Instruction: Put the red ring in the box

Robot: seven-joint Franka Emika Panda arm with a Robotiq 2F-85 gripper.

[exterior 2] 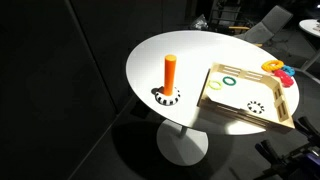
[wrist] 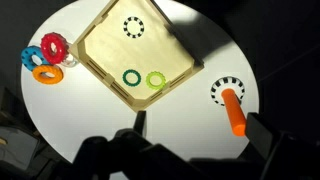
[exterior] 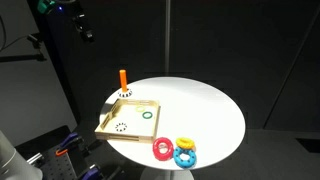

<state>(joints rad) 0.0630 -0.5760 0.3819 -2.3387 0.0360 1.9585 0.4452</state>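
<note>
The red ring lies on the white round table, right of the box, touching a blue ring and an orange ring. In an exterior view the red ring sits near the table's front edge, apart from the box. The box is a shallow light-wood tray and also shows in the other exterior view. It holds two thin green rings and a black dotted circle. My gripper is open and empty, high above the table, far from the red ring.
An orange peg stands upright on a black-and-white dotted base next to the box; it shows in both exterior views. The table is small and round, with dark curtains behind it.
</note>
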